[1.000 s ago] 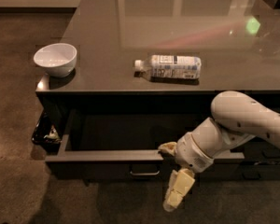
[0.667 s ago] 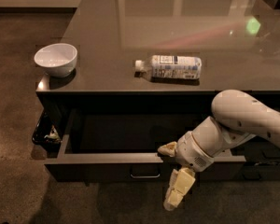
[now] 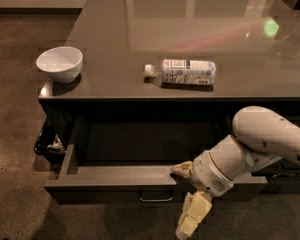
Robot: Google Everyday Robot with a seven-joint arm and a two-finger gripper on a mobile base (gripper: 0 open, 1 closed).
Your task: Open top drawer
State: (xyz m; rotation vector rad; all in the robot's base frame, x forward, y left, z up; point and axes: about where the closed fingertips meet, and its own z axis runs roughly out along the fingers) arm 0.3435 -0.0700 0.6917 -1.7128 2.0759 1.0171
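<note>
The top drawer under the dark countertop stands pulled out, with a plain grey, dim inside. Its small loop handle sits at the centre of the front panel. My gripper is at the drawer's front, just right of the handle and not on it. One cream finger rests at the top rim of the drawer front, and the other finger hangs down in front of the panel. The fingers are spread apart and hold nothing. The white arm reaches in from the right.
A white bowl sits at the countertop's left front corner. A plastic bottle lies on its side near the middle of the countertop. A dark bin with trash stands on the floor left of the drawer.
</note>
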